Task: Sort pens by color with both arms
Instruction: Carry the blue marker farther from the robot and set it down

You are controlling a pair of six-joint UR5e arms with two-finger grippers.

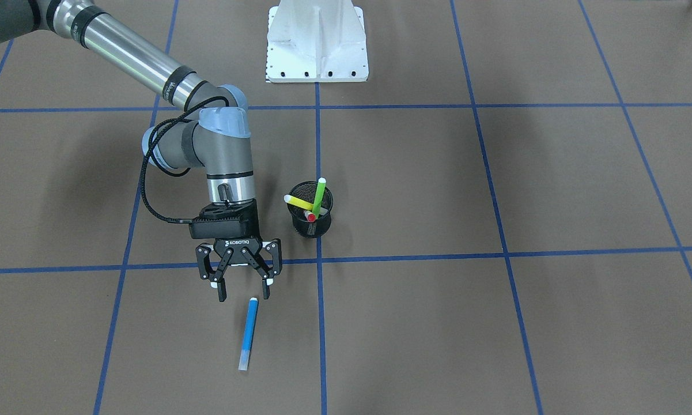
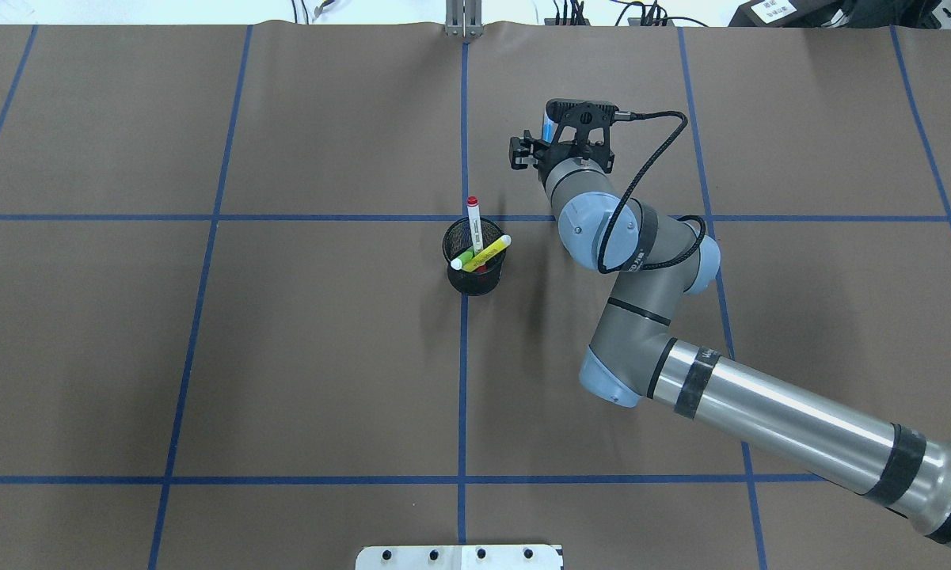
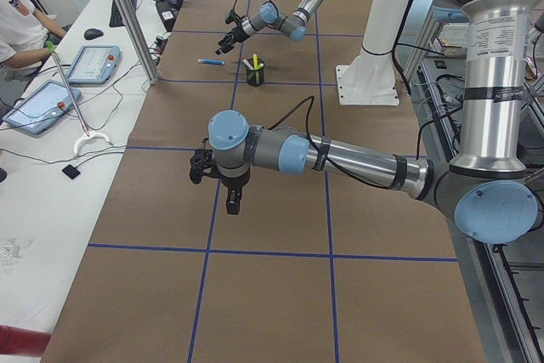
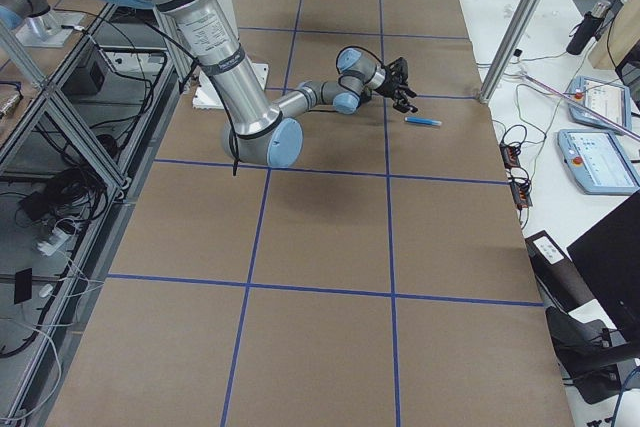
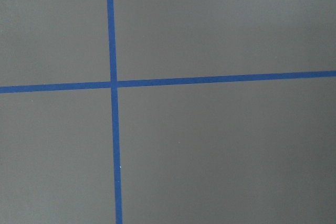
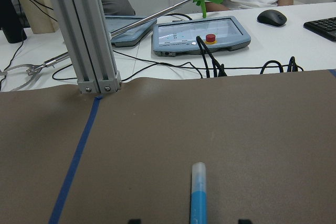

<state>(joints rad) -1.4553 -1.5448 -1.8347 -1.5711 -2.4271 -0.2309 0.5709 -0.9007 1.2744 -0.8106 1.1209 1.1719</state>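
Observation:
The blue pen [image 1: 249,333] lies flat on the brown table, pale end toward the operators. My right gripper [image 1: 243,291] hangs open just above its near end and holds nothing. In the right wrist view the blue pen [image 6: 199,199] lies between the two fingertips at the bottom edge. The yellow pen [image 1: 300,202], the lime green pen [image 1: 320,194] and the white pen with red ends [image 2: 474,222] stand in the black mesh cup [image 1: 312,222]. My left gripper [image 3: 229,197] shows only in the exterior left view, high over bare table, and it is wide open.
The white pedestal [image 1: 317,43] stands behind the cup. Blue tape lines [image 1: 319,323] grid the table. Beyond the far edge are an aluminium post [image 6: 84,35], tablets [image 6: 202,34] and cables. The left wrist view shows only table and a tape crossing [image 5: 112,84].

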